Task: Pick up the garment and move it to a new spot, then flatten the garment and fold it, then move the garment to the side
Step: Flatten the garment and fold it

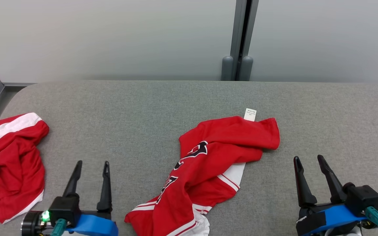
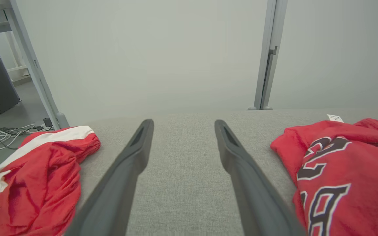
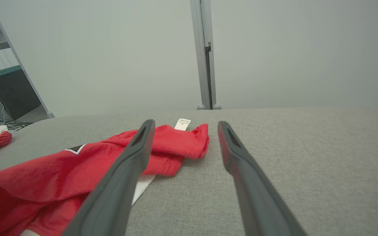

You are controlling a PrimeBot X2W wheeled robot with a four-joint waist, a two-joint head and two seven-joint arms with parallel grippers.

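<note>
- Garment (image 1: 208,157): crumpled at the middle of the tabletop (image 1: 126,108); long axis slants from near hem, possibly overhanging the edge, to far-right label (image 1: 250,114).
- Left pincer (image 1: 93,163): fingers apart, empty, left of garment's near hem.
- Right pincer (image 1: 308,158): fingers apart, empty, just right of garment's labelled end, the nearer arm.

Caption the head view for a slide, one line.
Open left gripper and right gripper flank a crumpled red jersey on the grey table; another red garment lies far left.
</note>
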